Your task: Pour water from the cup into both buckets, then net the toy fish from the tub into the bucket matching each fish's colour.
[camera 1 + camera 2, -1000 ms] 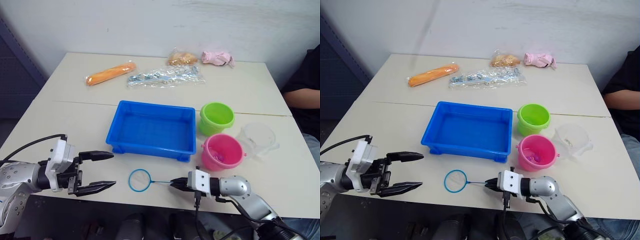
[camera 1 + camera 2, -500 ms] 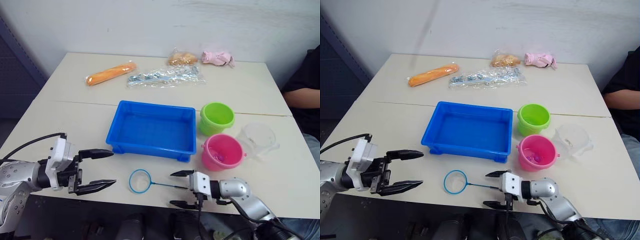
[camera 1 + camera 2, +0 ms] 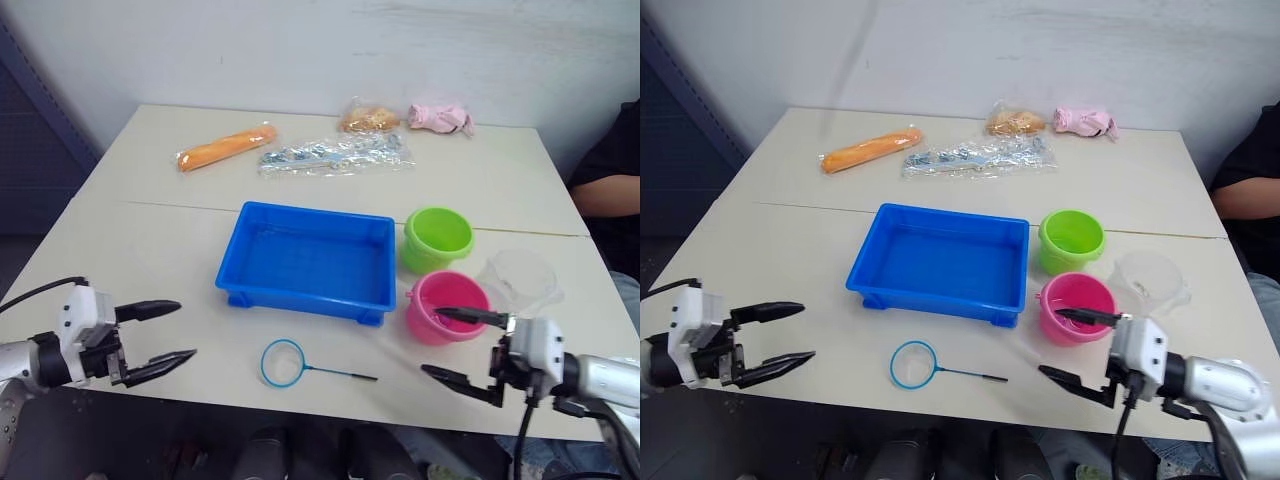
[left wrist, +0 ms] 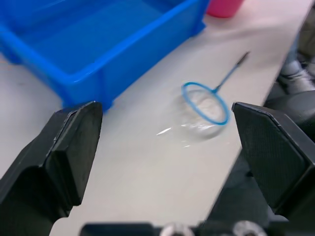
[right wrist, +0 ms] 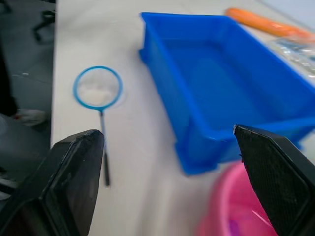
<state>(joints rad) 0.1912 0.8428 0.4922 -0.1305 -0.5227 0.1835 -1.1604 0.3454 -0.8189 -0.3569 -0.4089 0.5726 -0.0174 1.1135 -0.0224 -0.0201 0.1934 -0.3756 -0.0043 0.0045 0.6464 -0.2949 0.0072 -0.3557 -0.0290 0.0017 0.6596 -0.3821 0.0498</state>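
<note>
The blue tub (image 3: 300,299) sits mid-table, and no toy fish can be seen in it. To its right stand the lime green bucket (image 3: 437,238) and the pink bucket (image 3: 444,322), with the clear cup (image 3: 520,280) beside them. In front of the tub the net (image 3: 282,362) lies flat on the table, its thin handle pointing right. Neither gripper touches the net. My right gripper (image 3: 430,341) hangs open and empty just in front of the pink bucket, right of the handle's end. My left gripper (image 3: 187,328) is open and empty near the front left edge, well left of the hoop.
Along the back of the table lie an orange packet (image 3: 222,147), a clear bag (image 3: 333,153), a tan bag (image 3: 366,117) and a pink cloth (image 3: 440,118). A person's arm (image 3: 610,175) rests at the far right edge.
My right gripper opened, let go of the net's handle and drew back to the right. The left gripper pulled back to the left. The net stays on the table.
</note>
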